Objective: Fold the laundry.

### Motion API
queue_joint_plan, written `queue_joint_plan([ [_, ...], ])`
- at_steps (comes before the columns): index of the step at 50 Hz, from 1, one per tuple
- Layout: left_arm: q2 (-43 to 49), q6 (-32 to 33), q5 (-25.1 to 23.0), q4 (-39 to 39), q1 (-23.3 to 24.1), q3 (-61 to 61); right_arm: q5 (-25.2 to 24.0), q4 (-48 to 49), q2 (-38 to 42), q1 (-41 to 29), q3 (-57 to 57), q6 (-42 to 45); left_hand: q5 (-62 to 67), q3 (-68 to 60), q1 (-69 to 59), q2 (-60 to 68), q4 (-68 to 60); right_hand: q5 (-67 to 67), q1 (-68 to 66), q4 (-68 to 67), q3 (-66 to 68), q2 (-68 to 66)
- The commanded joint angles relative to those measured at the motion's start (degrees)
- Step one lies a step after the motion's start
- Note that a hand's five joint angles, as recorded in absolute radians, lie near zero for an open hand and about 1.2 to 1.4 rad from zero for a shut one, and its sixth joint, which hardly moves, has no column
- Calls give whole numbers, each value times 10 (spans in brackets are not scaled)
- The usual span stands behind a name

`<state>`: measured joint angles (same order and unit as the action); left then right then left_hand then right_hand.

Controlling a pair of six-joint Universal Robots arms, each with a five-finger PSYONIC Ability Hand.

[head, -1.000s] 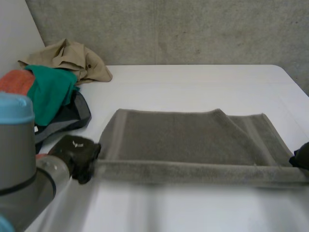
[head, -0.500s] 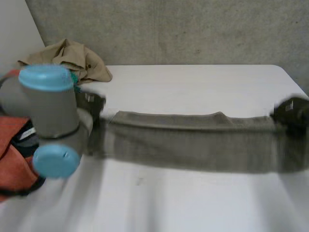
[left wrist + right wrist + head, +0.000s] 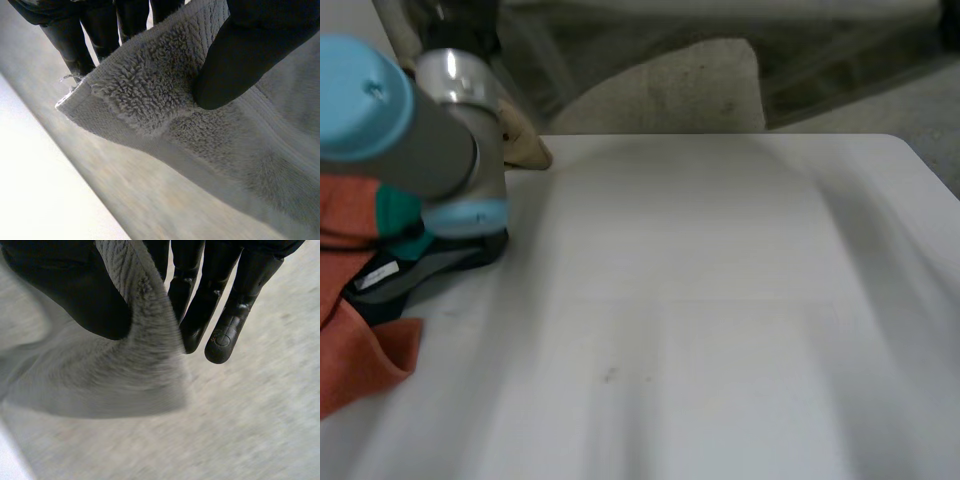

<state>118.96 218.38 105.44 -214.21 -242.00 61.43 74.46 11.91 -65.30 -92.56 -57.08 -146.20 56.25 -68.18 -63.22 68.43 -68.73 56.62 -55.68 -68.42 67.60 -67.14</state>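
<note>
The grey towel [image 3: 840,60] hangs stretched in the air across the back of the table [image 3: 720,300], held up between both hands. In the left wrist view my left hand [image 3: 240,60] pinches one towel corner [image 3: 145,95] between thumb and fingers. My right hand [image 3: 75,290] pinches the opposite towel corner [image 3: 135,365] the same way, thumb on one face and fingers [image 3: 220,325] behind the cloth. My left arm [image 3: 410,130] is raised high at the left of the head view.
A heap of laundry lies at the table's left: an orange cloth [image 3: 360,340], a green piece [image 3: 400,215], a dark garment [image 3: 450,260] and a tan garment [image 3: 525,150] further back. A concrete wall [image 3: 670,90] stands behind the table.
Both hands have lifted the towel off the table, from lying flat to hanging high at the back. The left arm has swung up in front of the laundry heap.
</note>
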Motion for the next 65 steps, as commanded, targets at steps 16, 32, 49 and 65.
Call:
queue_joint_plan([
  [16,81,-55,3,105,7,272,6,-157,114,-32,-173,197,138,-118,-168,116,-113,134,-243,-116,124,-129],
  [32,-135,-52,42,449,8,432,5,-480,-45,138,-338,436,138,-118,-168,116,-113,134,-243,-116,124,-129],
  [49,8,-52,45,276,9,252,7,-275,32,42,-241,311,138,-118,-168,116,-113,134,-243,-116,124,-129],
  [65,180,4,47,200,8,59,63,-162,189,-16,-69,268,129,-110,-160,107,-105,134,-243,-116,124,-129],
])
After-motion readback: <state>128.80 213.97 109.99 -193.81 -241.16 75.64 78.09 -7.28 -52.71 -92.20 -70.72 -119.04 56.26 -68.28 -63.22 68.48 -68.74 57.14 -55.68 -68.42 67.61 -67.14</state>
